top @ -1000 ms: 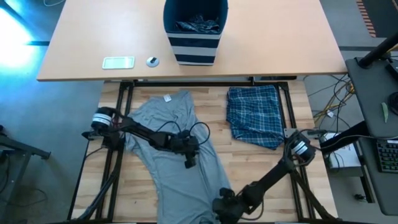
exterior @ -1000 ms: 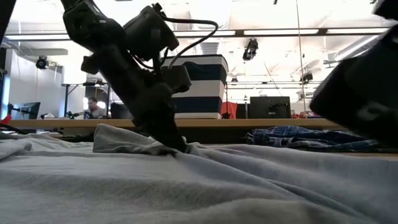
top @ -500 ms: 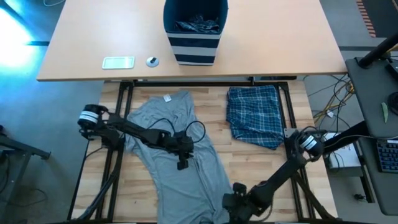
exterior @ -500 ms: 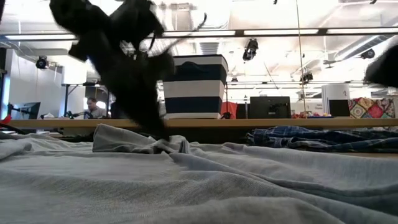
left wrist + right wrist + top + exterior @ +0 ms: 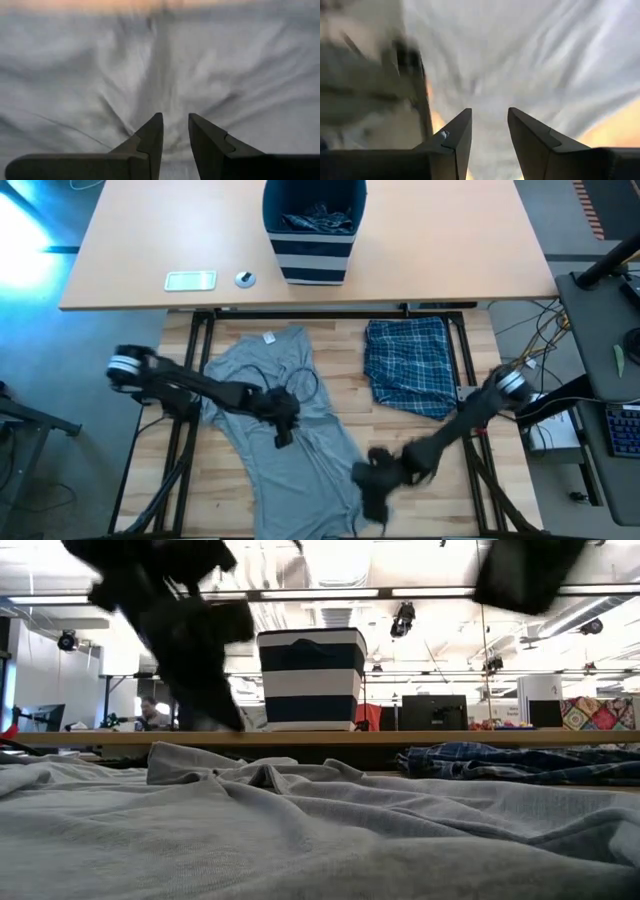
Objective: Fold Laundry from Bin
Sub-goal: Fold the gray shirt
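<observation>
A grey T-shirt (image 5: 270, 375) lies spread on the wooden table, collar toward the far edge, its cloth creased (image 5: 300, 830). My left gripper (image 5: 281, 436) hovers over the shirt's middle, fingers narrowly open (image 5: 175, 117) with nothing between them. Above the shirt's near right part my right gripper (image 5: 374, 492) is also open and empty (image 5: 489, 111). Folded blue-and-white plaid laundry (image 5: 410, 365) rests flat at the table's right. The navy striped bin (image 5: 313, 240) stands on the far table with dark cloth inside.
A white flat device (image 5: 190, 280) and a small round object (image 5: 245, 278) lie on the far table, left of the bin. The plaid piece (image 5: 500, 760) lies right of the T-shirt. Bare wood shows between the two garments and at the near left corner.
My left gripper has lifted off the grey T-shirt and drawn back toward the table's left edge. My right gripper has risen from the near edge and moved toward the far side. The shirt stays flat, with a slack crease where my left fingers stood.
</observation>
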You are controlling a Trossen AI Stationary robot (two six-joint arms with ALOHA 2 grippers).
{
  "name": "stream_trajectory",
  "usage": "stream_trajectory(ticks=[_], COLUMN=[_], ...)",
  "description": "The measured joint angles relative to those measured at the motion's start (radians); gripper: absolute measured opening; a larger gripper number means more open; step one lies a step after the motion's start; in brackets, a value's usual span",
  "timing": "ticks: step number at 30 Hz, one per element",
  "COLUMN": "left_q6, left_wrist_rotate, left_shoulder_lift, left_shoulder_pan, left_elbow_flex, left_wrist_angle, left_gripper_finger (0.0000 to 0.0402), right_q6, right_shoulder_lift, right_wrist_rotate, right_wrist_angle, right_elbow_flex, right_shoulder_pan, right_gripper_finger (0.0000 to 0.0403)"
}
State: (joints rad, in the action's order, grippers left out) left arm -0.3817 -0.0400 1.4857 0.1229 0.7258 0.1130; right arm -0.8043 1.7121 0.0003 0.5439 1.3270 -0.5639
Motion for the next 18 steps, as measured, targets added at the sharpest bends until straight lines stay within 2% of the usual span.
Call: stream_trajectory(ticks=[6, 10, 13, 18], left_q6=[0.031, 0.038, -0.014, 0.003], left_wrist_rotate=[-0.064, -0.178, -0.205, -0.106], left_shoulder_lift=[-0.281, -0.411, -0.447, -0.364], left_shoulder_pan=[-0.063, -0.121, -0.204, -0.401], left_elbow_flex=[-0.004, -0.026, -0.048, -0.051], left_wrist_angle=[0.125, 0.196, 0.189, 0.201], left_gripper_finger=[0.0078, 0.0078, 0.0078, 0.0077], right_q6=[0.207, 0.374, 0.480, 0.679], right_shoulder_lift=[-0.092, -0.073, -0.004, 0.088], right_wrist_rotate=[0.031, 0.022, -0.055, -0.294], right_wrist_angle=[0.008, -0.055, -0.120, -0.235], right_elbow_flex=[-0.021, -0.017, -0.018, -0.002], right_shoulder_pan=[0.292, 0.530, 0.694, 0.871], right_gripper_finger=[0.0125, 0.0123, 0.0123, 0.0123])
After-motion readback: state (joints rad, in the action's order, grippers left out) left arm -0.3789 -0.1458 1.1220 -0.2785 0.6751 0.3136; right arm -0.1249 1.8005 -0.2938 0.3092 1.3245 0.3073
